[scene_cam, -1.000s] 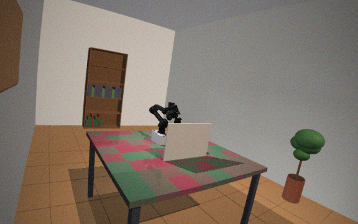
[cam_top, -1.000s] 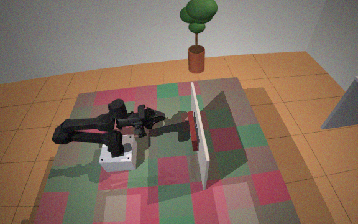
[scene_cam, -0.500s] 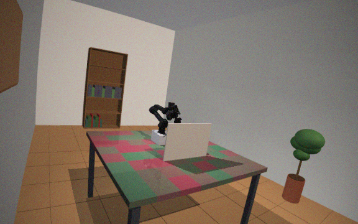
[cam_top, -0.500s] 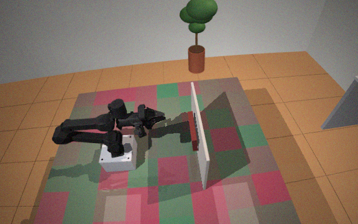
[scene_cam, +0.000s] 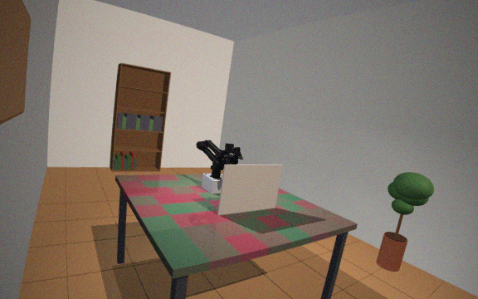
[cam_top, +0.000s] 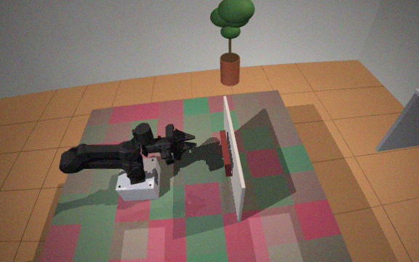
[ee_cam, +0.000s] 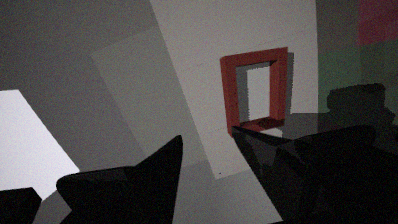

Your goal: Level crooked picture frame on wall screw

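Observation:
The red picture frame [cam_top: 226,154] [ee_cam: 230,95] hangs on the near face of the upright pale wall panel [cam_top: 237,178] [scene_cam: 251,187] [ee_cam: 195,50]. In the wrist view its outline is turned slightly against the picture, but that view is oblique, so I cannot tell how far it is from level. The screw and the notched strip are hidden. My gripper [cam_top: 195,141] [ee_cam: 206,134] is open and empty, in front of the panel with a gap to the frame. One dark finger overlaps the frame's lower corner in the wrist view; no contact shows in the top view.
The arm's white base block [cam_top: 138,191] [scene_cam: 211,183] stands on the patchwork table [cam_top: 202,198] [scene_cam: 189,241], on the frame's side of the panel. The panel hides the frame in the exterior view. Shadows of the arm and panel fall across the table. A potted plant [cam_top: 230,69] [scene_cam: 392,251] stands beyond the table.

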Motion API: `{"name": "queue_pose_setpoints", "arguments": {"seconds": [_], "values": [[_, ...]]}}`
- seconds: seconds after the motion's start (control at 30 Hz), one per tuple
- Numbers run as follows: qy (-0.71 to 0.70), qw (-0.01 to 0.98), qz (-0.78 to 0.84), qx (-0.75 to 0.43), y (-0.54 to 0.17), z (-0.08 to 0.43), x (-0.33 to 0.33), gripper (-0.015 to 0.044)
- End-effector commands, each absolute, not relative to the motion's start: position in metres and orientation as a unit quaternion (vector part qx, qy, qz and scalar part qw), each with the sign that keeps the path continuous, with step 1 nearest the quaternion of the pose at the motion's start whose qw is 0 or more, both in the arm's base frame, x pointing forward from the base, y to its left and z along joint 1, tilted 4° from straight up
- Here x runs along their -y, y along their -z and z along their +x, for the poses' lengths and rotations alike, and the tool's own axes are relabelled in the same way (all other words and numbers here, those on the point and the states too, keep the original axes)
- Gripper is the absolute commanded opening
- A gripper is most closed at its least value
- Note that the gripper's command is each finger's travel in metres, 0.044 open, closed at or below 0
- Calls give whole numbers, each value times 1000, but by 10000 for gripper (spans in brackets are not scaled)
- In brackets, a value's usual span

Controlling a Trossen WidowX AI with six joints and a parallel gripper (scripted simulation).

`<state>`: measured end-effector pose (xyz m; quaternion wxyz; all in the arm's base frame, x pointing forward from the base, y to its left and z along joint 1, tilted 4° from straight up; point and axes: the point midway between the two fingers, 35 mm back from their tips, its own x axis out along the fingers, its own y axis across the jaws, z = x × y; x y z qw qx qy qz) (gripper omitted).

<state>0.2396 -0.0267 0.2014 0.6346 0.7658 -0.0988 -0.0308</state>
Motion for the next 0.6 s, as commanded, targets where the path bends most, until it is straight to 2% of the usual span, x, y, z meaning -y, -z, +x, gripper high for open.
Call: {"name": "queue_pose_setpoints", "arguments": {"seconds": [0.0, 0.57], "values": [[35, 641, 760, 99, -197, 240, 27, 260], [35, 641, 760, 99, -197, 244, 27, 260]]}}
